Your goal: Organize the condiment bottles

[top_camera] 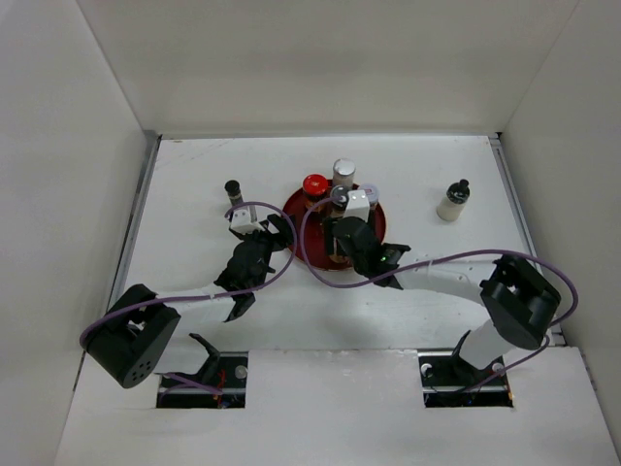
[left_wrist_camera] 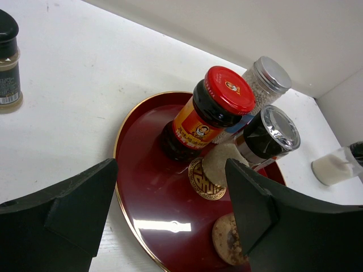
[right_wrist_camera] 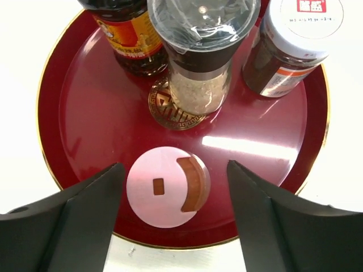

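The red-capped dark jar (top_camera: 314,185), the silver-capped shaker (top_camera: 343,173), a clear-topped grinder (top_camera: 340,197) and a white-capped jar (top_camera: 369,192) stand on the red round tray (top_camera: 303,243). The pink-capped shaker (right_wrist_camera: 168,187) stands at the tray's near edge (right_wrist_camera: 74,170), between the fingers of my open right gripper (right_wrist_camera: 173,167); the fingers do not touch it. My left gripper (left_wrist_camera: 170,164) is open and empty over the tray's left part (left_wrist_camera: 142,187), in front of the red-capped jar (left_wrist_camera: 210,113). The thin black-capped jar (top_camera: 234,190) stands left of the tray. The cream-bodied bottle (top_camera: 453,201) stands alone at the right.
White walls enclose the table on the left, right and back. Purple cables loop over the tray's near side (top_camera: 310,267). In the top view the right gripper (top_camera: 342,233) hides the pink-capped shaker.
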